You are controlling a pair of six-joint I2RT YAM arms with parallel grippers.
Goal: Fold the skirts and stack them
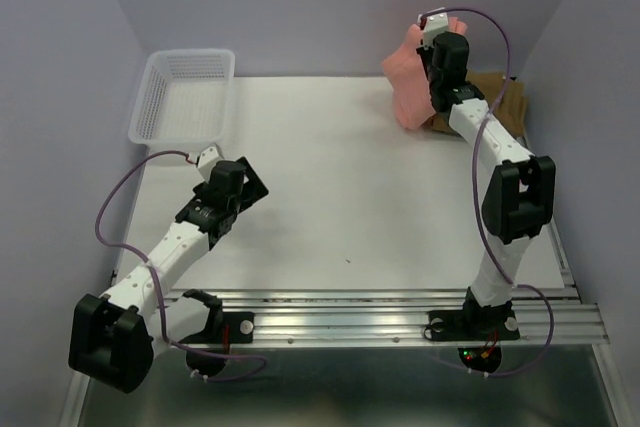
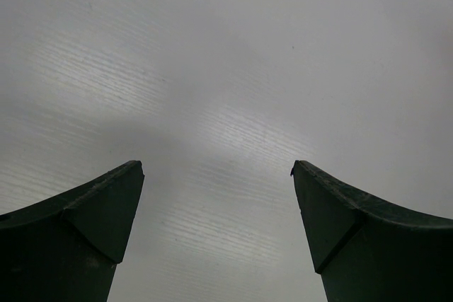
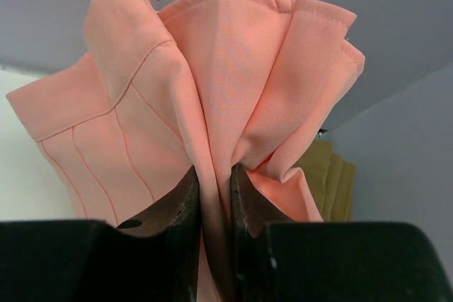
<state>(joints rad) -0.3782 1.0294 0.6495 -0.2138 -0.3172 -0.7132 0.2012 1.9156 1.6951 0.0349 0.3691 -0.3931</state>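
Now | right claw [image 3: 212, 178] is clenching a bunched fold of the salmon-pink skirt [image 3: 233, 68], holding it up at the bench's [image 1: 340, 207] far-right corner | left claw [image 2: 216, 175] is gaping, empty | risk: pinch slipping, skirt dropping crumpled.

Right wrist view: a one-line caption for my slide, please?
Right gripper shut on bunched salmon-pink cloth skirt; tan-brown pleated skirt behind.

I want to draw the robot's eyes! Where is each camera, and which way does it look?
Top camera: above and behind the arms, looking down on table, basket, both arms.
Left wrist: on left arm, faces bare table; open left gripper shows.
Right wrist: on right arm, faces the pink skirt pinched in the right gripper.
Shared: top and right wrist both see that skirt.
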